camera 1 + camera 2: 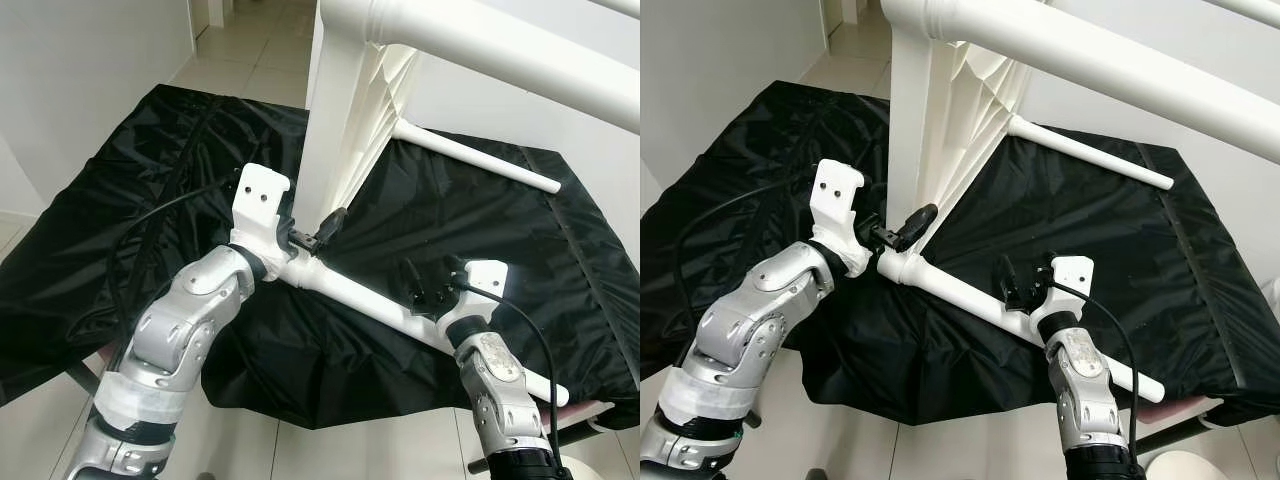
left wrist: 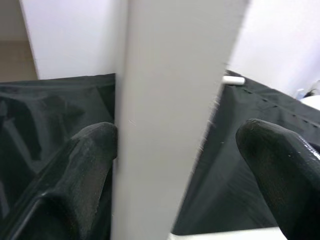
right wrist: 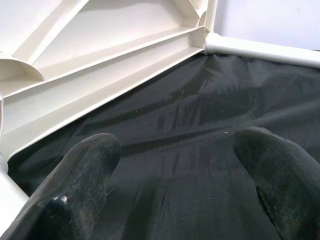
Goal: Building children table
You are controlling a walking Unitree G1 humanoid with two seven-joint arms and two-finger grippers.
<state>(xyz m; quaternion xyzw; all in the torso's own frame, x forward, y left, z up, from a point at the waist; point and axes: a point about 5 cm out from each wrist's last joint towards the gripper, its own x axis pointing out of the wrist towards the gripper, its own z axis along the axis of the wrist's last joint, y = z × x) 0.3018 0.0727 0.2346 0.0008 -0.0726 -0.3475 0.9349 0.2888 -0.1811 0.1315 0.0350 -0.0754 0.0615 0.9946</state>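
Standing on its edge on the black cloth (image 1: 150, 230), the white table top (image 1: 345, 130) rises near the frame centre of the head views, ribbed underside turned toward 3 o'clock. Cloth covers a low surface; pale floor tiles (image 1: 250, 50) at 12 o'clock.

Four white tubular legs seen:
- near leg (image 1: 370, 305): runs from the top's lower near corner out toward 4 o'clock, lying low over the cloth.
- far leg (image 1: 480, 158): runs from the lower far corner toward 3 o'clock, resting on the cloth.
- upper leg (image 1: 520, 55): projects from the upper corner toward 3 o'clock, high in frame.
- a second upper leg: only a sliver at the top right edge.

Left gripper (image 1: 322, 230): at the joint where near leg meets table top, about 9 o'clock of frame centre. Left wrist view shows its two black fingers (image 2: 85, 170) spread wide, one either side of the panel's edge (image 2: 170, 120); one finger lies against the panel, the other stands apart. Not clamped.

Right gripper (image 1: 425, 283): at the near leg, roughly midway along it, 4 o'clock of centre. In the head views the fingers sit at the tube's far side. Right wrist view shows both fingers (image 3: 85, 180) parted wide with bare cloth between them, nothing held; ribbed underside beyond.

Black cables (image 1: 170, 205) trail from both wrists.
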